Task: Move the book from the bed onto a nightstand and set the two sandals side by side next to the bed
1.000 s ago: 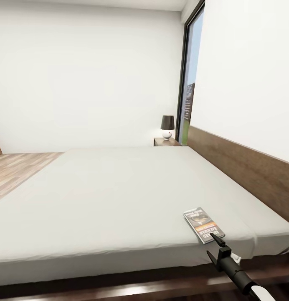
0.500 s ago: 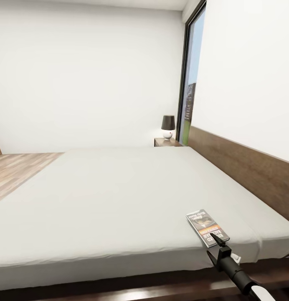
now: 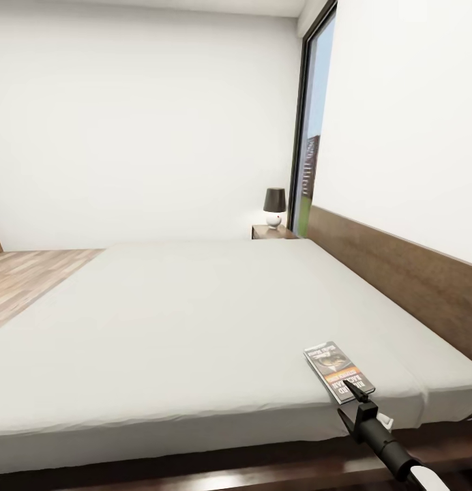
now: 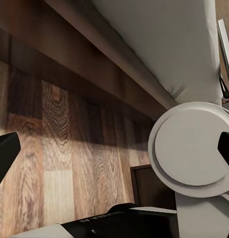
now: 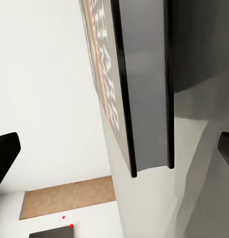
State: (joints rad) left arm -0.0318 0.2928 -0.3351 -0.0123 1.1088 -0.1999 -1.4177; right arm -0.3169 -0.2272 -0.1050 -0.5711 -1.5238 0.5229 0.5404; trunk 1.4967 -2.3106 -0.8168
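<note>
The book (image 3: 338,372) lies flat on the bed (image 3: 195,314), at the near right corner of the grey mattress. My right gripper (image 3: 343,398) is at the mattress edge, open, one finger over the book's near end and the other below it. In the right wrist view the book (image 5: 144,89) shows edge-on between the wide-apart fingertips (image 5: 5,153) of the right gripper (image 5: 114,148). My left gripper (image 4: 114,148) is open with nothing in it and hangs low over the wood floor by the bed frame (image 4: 94,44). A nightstand (image 3: 270,232) stands at the bed's far corner. The sandals are out of view.
A dark-shaded lamp (image 3: 274,204) stands on the far nightstand beside the tall window (image 3: 311,136). The brown headboard (image 3: 400,273) runs along the right wall. Wood-plank floor (image 3: 31,273) lies beyond the bed at the left. A white round robot part (image 4: 193,148) sits close to the left gripper.
The whole head view shifted slightly a second ago, so the book sits a little further right in the picture. Over the last half second nothing has moved.
</note>
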